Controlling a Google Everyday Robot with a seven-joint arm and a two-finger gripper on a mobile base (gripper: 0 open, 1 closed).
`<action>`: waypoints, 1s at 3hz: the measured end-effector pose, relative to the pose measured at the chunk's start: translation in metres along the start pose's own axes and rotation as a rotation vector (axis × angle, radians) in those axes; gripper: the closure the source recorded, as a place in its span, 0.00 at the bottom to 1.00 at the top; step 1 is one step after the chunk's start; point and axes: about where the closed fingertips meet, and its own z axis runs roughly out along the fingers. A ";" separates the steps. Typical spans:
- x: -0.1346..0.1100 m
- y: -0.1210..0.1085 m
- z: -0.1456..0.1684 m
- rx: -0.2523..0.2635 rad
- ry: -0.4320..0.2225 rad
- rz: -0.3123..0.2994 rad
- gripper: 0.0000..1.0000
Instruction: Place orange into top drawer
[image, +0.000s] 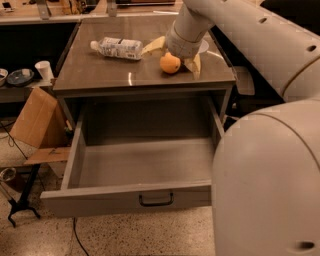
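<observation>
The orange (170, 63) rests on the cabinet top (110, 75), near its right front. My gripper (173, 55) hangs over it from the upper right, open. One yellowish finger (152, 46) lies to the orange's upper left and the other on its right. The fingers straddle the orange, and I cannot tell whether they touch it. The top drawer (145, 165) is pulled fully out below the cabinet top and is empty. Its dark handle (156, 200) sits at the centre of the front panel.
A clear plastic bottle (117, 48) lies on its side on the cabinet top, left of the orange. A white bowl (203, 46) peeks out behind my arm. A cardboard box (35, 120), a white cup (43, 70) and a stand foot (20, 210) are at the left.
</observation>
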 end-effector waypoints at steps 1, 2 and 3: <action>-0.013 0.008 0.009 0.010 -0.039 0.101 0.00; -0.029 0.024 0.016 0.028 -0.088 0.161 0.00; -0.036 0.036 0.021 0.031 -0.105 0.176 0.00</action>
